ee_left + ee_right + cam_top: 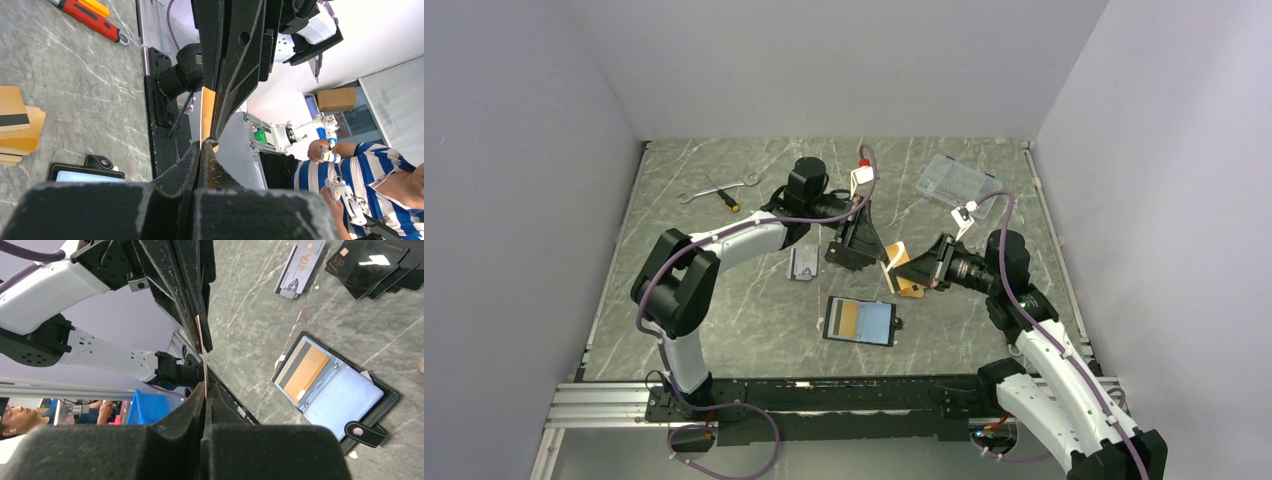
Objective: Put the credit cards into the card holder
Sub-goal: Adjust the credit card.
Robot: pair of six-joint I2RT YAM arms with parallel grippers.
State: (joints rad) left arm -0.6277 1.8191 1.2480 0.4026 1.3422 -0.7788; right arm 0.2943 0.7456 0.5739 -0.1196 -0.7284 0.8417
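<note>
Bright, even light, faint shadows; the left claw [201,145] and right claw [205,389] blur up close.

Silver wrench [702,191] is lying far left on the marble table [724,330], with a screwdriver [729,202] lying across it. Clear plastic box [957,182] is sitting far right. Grey cards [802,263] and black cards [372,262] are lying flat mid-table.

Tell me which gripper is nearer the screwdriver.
Left. The left gripper is right of the screwdriver; the right gripper is farther right, beyond the card both pinch.
</note>
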